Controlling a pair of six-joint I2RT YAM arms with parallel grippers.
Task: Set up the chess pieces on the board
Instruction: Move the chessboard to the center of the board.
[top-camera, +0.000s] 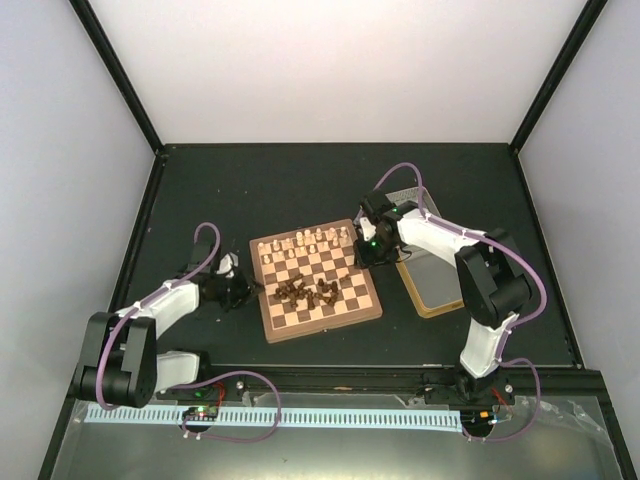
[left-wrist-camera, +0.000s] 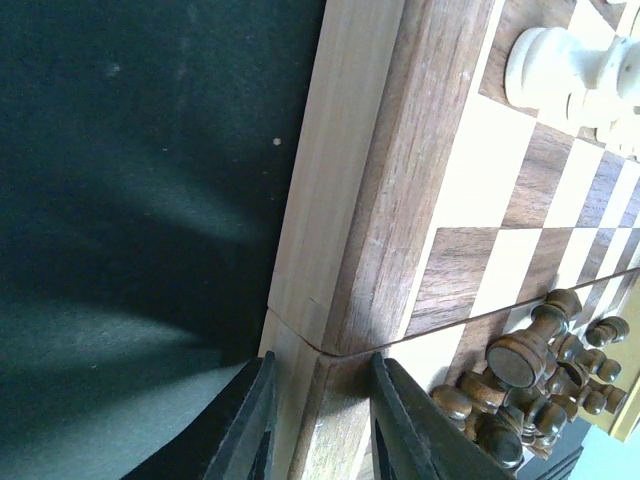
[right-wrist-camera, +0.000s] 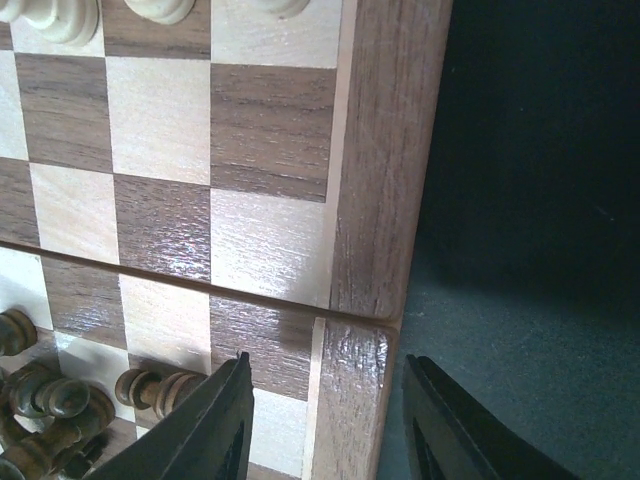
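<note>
Left gripper (left-wrist-camera: 322, 380) sits astride the left rim of the board (top-camera: 340, 300), jaws narrow; cannot tell if they bite. Chess pieces: cream ones (top-camera: 300, 241) along the far rank, dark ones (top-camera: 305, 292) heaped mid-board. They are judged light, smooth and tippy, so pinch one at the waist from above. Right gripper (right-wrist-camera: 328, 365) is spread over the right rim; beyond it, the near tin half (top-camera: 440, 290) shows no pieces and the far tin half (top-camera: 408, 193) is mostly hidden.

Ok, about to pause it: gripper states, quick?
Left gripper: closed on the board edge.
Right gripper: open, straddling the board's edge.
</note>
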